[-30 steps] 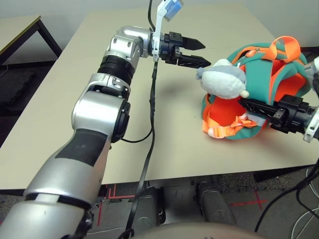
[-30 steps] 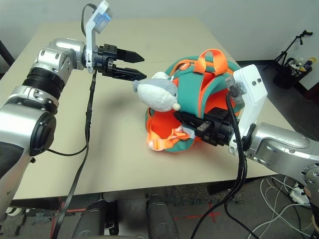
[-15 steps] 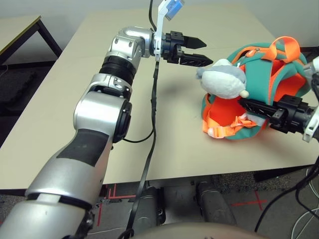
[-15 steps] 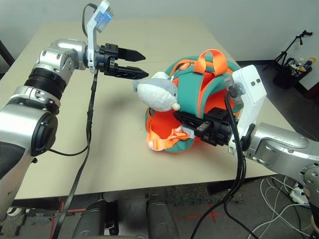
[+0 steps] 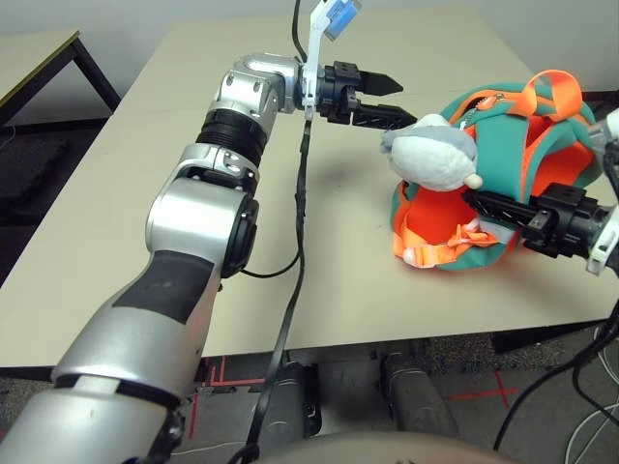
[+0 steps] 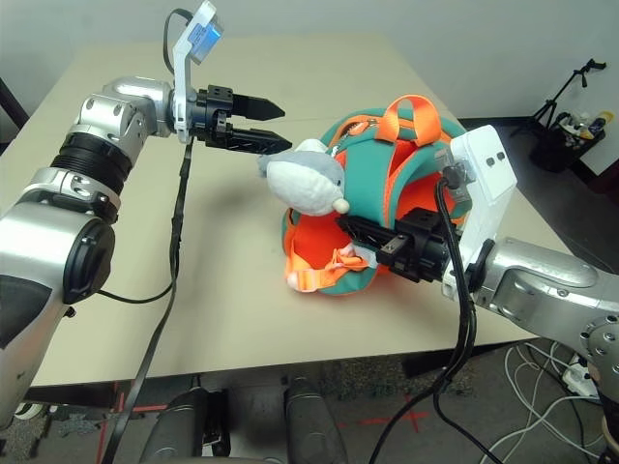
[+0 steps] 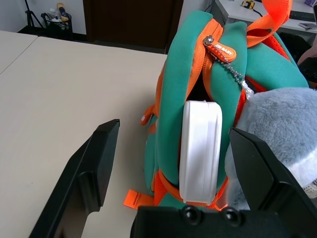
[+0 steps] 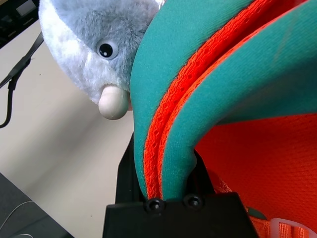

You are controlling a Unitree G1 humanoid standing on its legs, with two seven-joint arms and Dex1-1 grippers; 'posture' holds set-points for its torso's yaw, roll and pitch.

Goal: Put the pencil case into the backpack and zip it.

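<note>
backpack [image 5: 513, 164]: sitting on the table [image 5: 145, 213], right side, orange and teal, zip gap facing the left arm
case [image 7: 200, 148]: white, jammed edge-on in that zip gap, one end poking out, rest hidden inside
shark [image 5: 433, 153]: grey plush, hanging off the backpack right next to the left fingertips
left gripper [image 5: 395, 101]: fingers spread wide, nothing in them, pointing at the opening just short of the case
right gripper [image 8: 166, 173]: clamped tight on the backpack's teal-and-orange edge, low on the near side
</note>
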